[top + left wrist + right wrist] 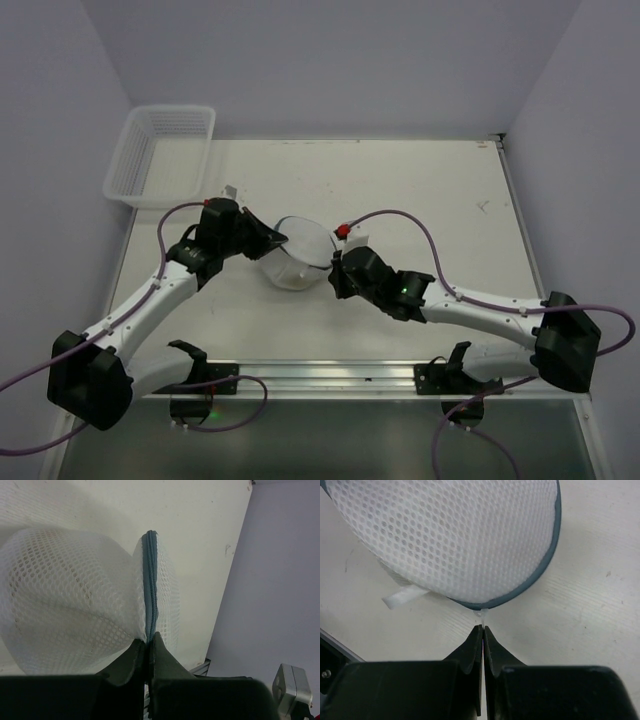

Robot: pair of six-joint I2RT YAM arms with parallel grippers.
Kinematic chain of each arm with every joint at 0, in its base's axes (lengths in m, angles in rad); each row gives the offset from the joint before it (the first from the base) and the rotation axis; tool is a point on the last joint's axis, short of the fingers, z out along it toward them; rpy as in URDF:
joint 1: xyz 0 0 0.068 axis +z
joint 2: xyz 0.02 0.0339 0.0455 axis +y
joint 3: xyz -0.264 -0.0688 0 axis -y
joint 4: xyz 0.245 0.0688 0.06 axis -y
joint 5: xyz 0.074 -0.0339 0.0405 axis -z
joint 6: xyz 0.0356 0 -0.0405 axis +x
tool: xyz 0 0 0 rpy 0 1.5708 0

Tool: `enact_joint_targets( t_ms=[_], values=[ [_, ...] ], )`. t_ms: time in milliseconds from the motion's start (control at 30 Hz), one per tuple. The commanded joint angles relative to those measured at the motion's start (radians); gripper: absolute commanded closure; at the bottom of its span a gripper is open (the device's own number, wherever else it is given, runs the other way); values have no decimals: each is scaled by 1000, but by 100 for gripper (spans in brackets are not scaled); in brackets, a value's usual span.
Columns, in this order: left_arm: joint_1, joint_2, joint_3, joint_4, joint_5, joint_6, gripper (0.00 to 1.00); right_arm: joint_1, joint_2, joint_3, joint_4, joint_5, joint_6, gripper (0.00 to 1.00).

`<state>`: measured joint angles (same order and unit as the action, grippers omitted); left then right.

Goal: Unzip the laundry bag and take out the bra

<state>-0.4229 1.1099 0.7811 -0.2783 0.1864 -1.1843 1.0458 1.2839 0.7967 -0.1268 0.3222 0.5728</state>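
Note:
The laundry bag [296,254] is a small white mesh dome with a grey-blue zipper line [150,587], standing mid-table between both arms. My left gripper [148,641] is shut on the bag's zippered rim, pinching the seam from the left side [272,238]. My right gripper [483,627] is shut on a small white zipper pull [482,615] that hangs from the rim [540,575], at the bag's right side [334,268]. A white fabric tag [402,597] sticks out under the bag. The bra is hidden; only a faint shape shows through the mesh.
A white slatted plastic basket [160,155] sits at the table's far left corner. Grey walls close in the table at left, back and right. A metal rail [320,377] runs along the near edge between the arm bases.

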Motion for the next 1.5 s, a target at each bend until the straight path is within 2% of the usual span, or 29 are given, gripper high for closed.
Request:
enact_joint_targets(
  t_ms=[0,167,267,300,333,400,433,500,533,567,600,733,967,1200,1300,1333,1400,1467],
  values=[
    [25,16,58,1,-10,67,100,-19,-72,-60,-25,31,27,100],
    [52,85,108,14,42,228,100,-81,-164,-149,-62,3,75,100],
    [67,181,189,5,126,331,100,-107,-201,-151,-62,-31,58,100],
    [67,235,213,4,146,354,97,-109,-199,-137,-69,-57,50,100],
    [67,258,237,8,172,374,86,-107,-190,-123,-80,-67,36,100],
    [65,307,302,13,214,411,72,-105,-156,-82,-70,-124,22,100],
    [67,317,319,14,214,419,56,-104,-144,-65,-41,-146,22,100],
    [67,318,351,13,179,423,31,-96,-109,-45,-7,-185,22,100],
    [65,311,357,5,161,420,10,-93,-91,-12,15,-211,27,100],
    [67,304,362,-15,128,407,3,-90,-51,5,22,-222,30,100],
    [67,280,353,-27,114,394,0,-86,-32,22,33,-235,35,100],
    [67,176,256,-70,42,312,0,-76,64,93,99,-290,50,100],
    [43,1,49,-29,44,158,0,-73,170,188,121,-316,52,100],
    [15,4,-42,40,30,97,14,-70,219,234,150,-359,38,100],
    [6,48,-34,79,39,97,22,-69,226,239,148,-356,38,100],
    [4,59,-33,83,41,98,31,-69,226,239,145,-345,38,100],
    [1,79,-31,99,45,98,39,-69,219,234,142,-339,36,100],
    [0,87,-36,117,47,98,57,-69,213,223,133,-333,36,100]
  ],
)
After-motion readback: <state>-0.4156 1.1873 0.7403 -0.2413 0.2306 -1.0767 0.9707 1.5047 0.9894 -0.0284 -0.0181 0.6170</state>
